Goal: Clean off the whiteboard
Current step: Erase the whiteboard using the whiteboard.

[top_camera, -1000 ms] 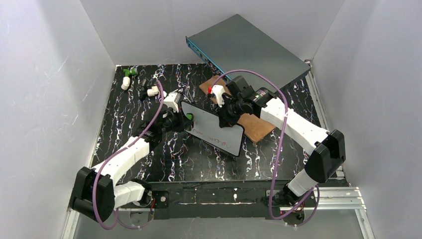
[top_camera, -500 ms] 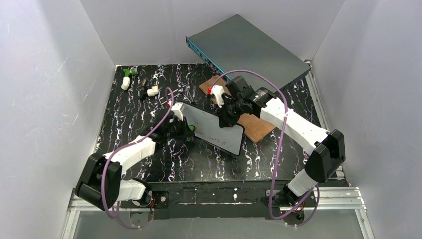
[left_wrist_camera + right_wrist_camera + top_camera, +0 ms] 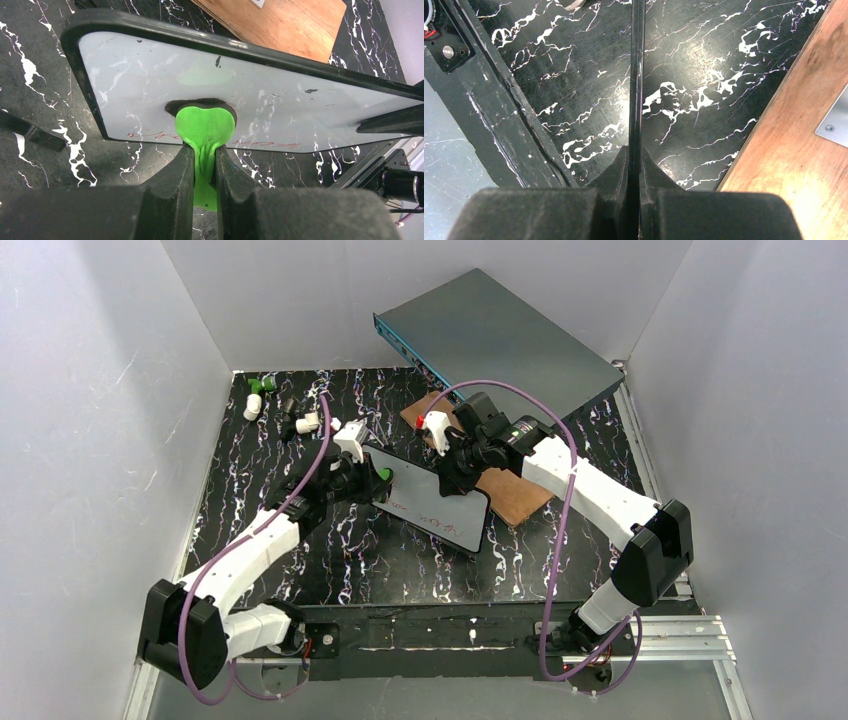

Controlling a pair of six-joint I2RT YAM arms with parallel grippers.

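The left arm reaches from the near-left base toward the middle of the table [image 3: 400,560]. The left fingers [image 3: 170,185] are closed on a green wiping pad [image 3: 205,125], which is pinched between them. The rounded head of the pad presses against the white face of the whiteboard [image 3: 280,110], near its lower long edge.

The whiteboard stands at the middle of the table, tilted and lifted at its far side. Whether its near corner rests on the table is not clear from these views. Red handwriting [image 3: 155,134] runs along the lower edge of the face, on both sides of the pad. The rest of the face shows faint smears and a few dark specks.

The right fingers [image 3: 616,170] are closed on the thin black rim of the whiteboard. The right wrist view shows the board edge-on between them.

A brown wooden plank [image 3: 515,495] lies flat just beyond the whiteboard, under the right wrist. A grey-teal metal box [image 3: 510,340] leans at the far right, behind the plank. Small white and green pieces [image 3: 255,395] lie in the far-left corner of the table, well apart from the whiteboard.
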